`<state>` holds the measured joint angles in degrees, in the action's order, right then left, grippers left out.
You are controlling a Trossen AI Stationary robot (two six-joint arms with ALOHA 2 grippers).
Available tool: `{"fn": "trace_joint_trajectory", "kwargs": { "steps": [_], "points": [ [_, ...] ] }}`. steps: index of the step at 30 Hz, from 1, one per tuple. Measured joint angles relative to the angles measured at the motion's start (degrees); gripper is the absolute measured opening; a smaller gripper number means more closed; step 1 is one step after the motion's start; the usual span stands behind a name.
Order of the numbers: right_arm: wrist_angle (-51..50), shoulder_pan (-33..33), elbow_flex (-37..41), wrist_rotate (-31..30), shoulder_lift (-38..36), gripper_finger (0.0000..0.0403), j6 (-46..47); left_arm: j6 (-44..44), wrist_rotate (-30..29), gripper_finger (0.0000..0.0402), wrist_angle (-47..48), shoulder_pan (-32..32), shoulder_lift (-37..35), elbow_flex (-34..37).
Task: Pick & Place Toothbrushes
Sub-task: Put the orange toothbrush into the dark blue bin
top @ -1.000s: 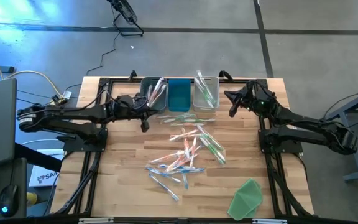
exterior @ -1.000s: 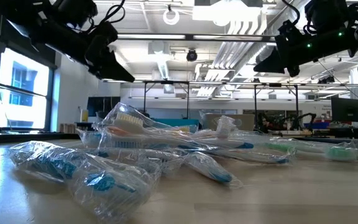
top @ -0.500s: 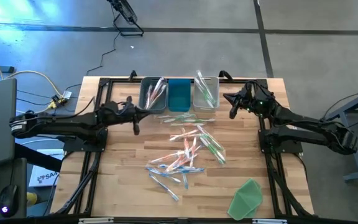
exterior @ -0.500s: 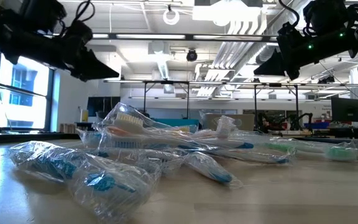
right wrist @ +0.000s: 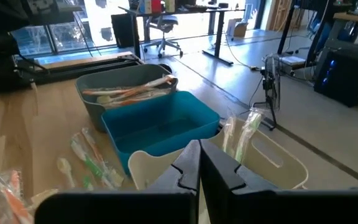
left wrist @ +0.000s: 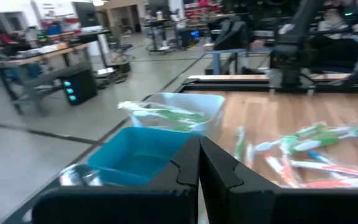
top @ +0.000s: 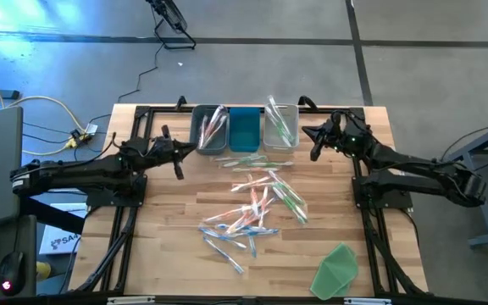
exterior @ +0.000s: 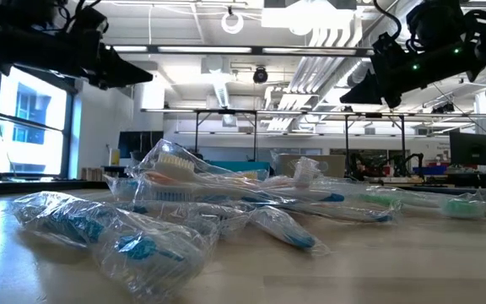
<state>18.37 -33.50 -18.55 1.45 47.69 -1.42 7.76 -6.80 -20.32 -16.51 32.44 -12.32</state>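
Plastic-wrapped pink, blue and green toothbrushes [top: 257, 207] lie scattered mid-bench, at mixed angles, short of the far-edge bins [top: 245, 129]. Left gripper [top: 176, 163] and right gripper [top: 316, 146], both closed and empty, hover near that edge; the right looks slightly nearer.

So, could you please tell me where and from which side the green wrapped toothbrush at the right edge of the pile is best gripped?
Probably mid-handle, from straight above. The green toothbrush lies flat on the table, slanting, with bare wood to its right. Turn the pincer so it closes across the slim handle. The clear wrapper may slip, so squeeze the handle itself, not the loose film.
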Motion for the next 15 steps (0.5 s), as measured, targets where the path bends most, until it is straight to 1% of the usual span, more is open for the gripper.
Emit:
{"fn": "trace_joint_trajectory", "kwargs": {
  "steps": [3, 8, 11, 15],
  "points": [
    [1.0, 0.0, 0.0, 0.0, 1.0, 0.0002, -0.3, 1.1, -1.6, 0.0, 1.6, 0.0, -0.9, 0.0],
    [1.9, 0.0, 0.0, 0.8, 1.6, 0.0002, -0.3, 1.1, -1.7, 0.0, 4.9, 0.0, -0.8, 0.0],
    [2.2, 0.0, 0.0, 3.3, 1.6, 0.0002, -0.3, 1.0, -1.7, 0.0, 5.6, 0.0, -0.8, 0.0],
    [2.8, 1.9, 0.0, 2.8, 1.6, 0.0002, 3.2, 1.0, -1.7, 0.0, 5.5, 0.0, -0.8, 0.0]
  ]
}}
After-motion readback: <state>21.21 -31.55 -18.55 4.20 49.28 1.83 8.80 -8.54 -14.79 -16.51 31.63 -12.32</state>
